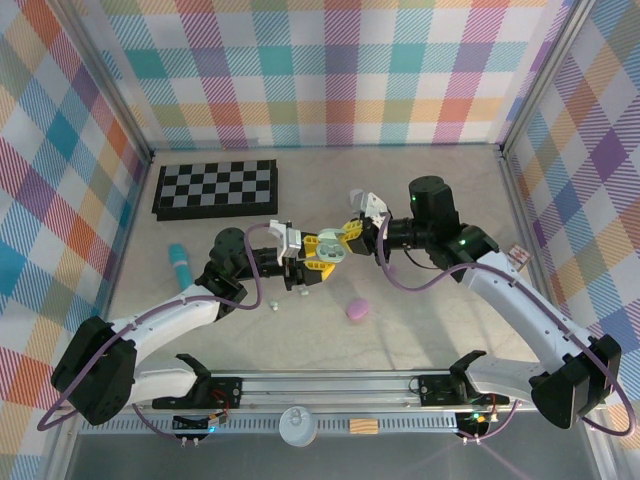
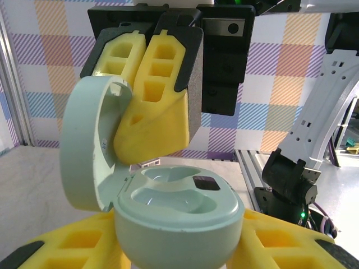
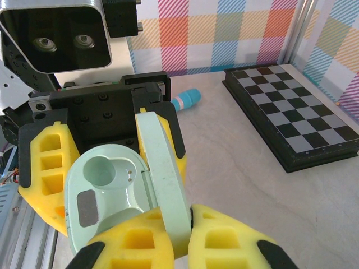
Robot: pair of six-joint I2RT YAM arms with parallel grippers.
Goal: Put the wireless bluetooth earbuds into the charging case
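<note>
My left gripper (image 2: 179,255) is closed around the base of the charging case (image 2: 179,216), a smooth, matte mint-green pebble held up off the table (image 1: 300,340). The hinged lid (image 2: 84,148) stands open and upright, a rounded shell with a slightly glossy inner face. My right gripper (image 3: 182,235) is pinched shut on the lid's rim, with its blocky yellow fingers (image 2: 162,126), moulded with square pockets, pressing on either side.

In the right wrist view the base shows two round wells of smooth plastic, with a small dark grey rectangular pad beside them. From above, the two grippers meet nose to nose over the middle of the pale, stone-patterned table.

A tiny pale earbud (image 1: 272,303) seems to lie on the table close to my left arm, though it is too small to make out well. A rounded purple case (image 1: 356,309) sits a little nearer the bases. A teal cylinder (image 1: 180,265) lies off to the left, near a flat black-and-white chessboard (image 1: 217,187).
</note>
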